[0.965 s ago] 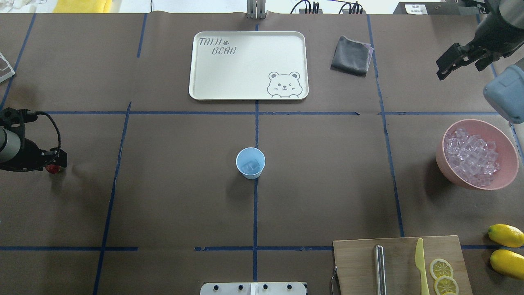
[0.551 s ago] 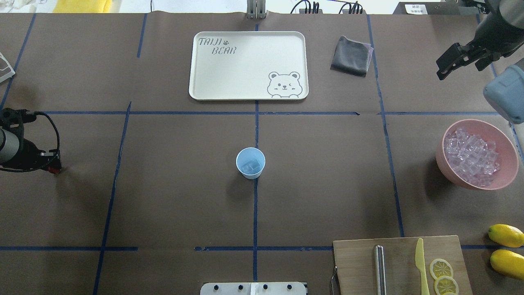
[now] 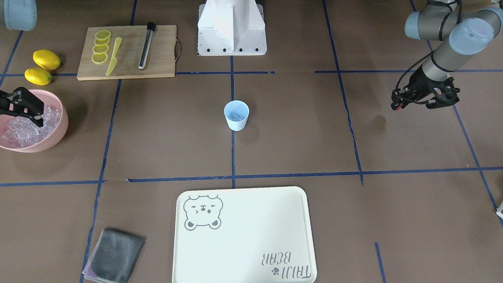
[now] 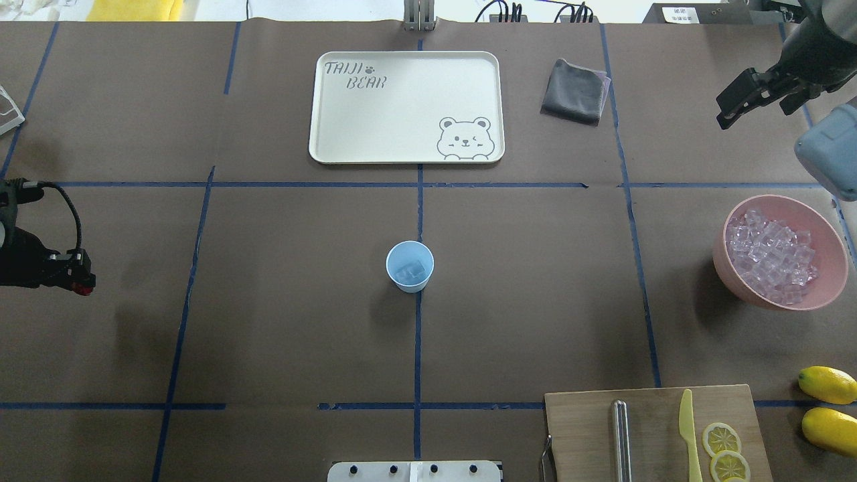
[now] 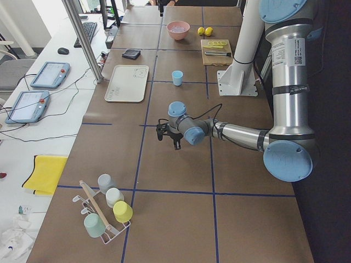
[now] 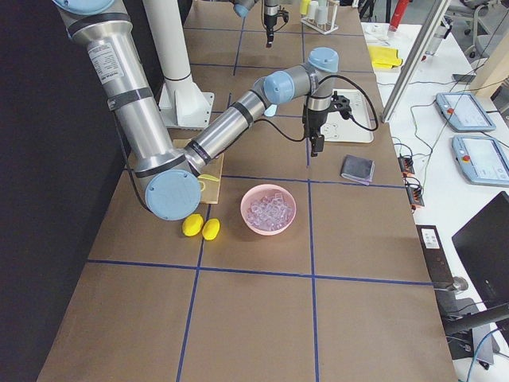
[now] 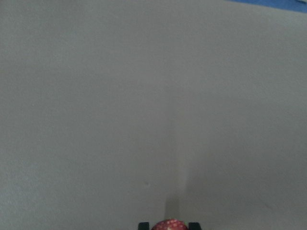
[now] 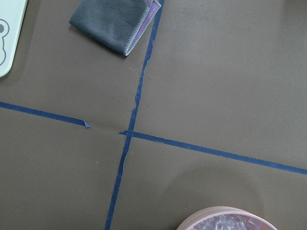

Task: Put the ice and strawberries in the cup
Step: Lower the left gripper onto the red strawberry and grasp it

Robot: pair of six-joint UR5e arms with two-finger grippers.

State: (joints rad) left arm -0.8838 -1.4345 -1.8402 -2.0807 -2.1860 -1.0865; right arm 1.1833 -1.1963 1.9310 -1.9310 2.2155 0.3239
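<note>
Strawberry [image 7: 169, 224] sits clamped between the fingertips of my left gripper [image 4: 84, 288], off the table [image 4: 268, 321] surface at my far left. Cup [image 4: 410, 266] stands at table centre, well apart from it, a few ice cubes [image 4: 409, 270] inside. Right gripper [image 4: 726, 114] hangs on my far right, beyond the pink bowl [image 4: 722, 261] heaped with more cubes; jaws wide apart.
</note>
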